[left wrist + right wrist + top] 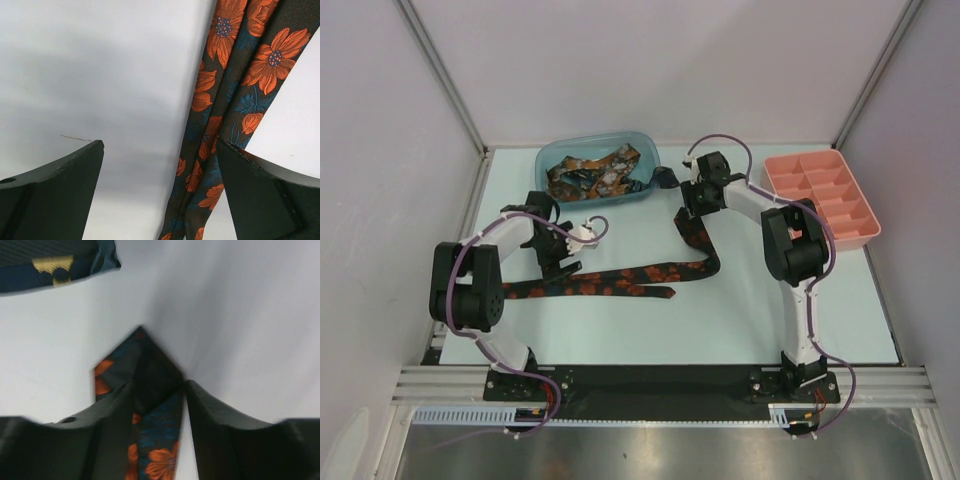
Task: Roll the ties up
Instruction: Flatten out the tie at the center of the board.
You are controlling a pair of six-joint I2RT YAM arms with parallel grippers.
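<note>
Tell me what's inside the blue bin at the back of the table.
The blue bin holds a loose heap of ties, dark with orange and tan patterning. How many there are, and anything lying beneath the heap, cannot be seen because the top layers cover it.

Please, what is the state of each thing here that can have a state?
Tie on the table: unrolled, lying flat with a bend.
Blue bin: holds several loose ties.
Pink tray: compartments look empty.
Left fingers: wide open, tie between them, not gripped.
Right fingers: open, over the tie's tip.
</note>
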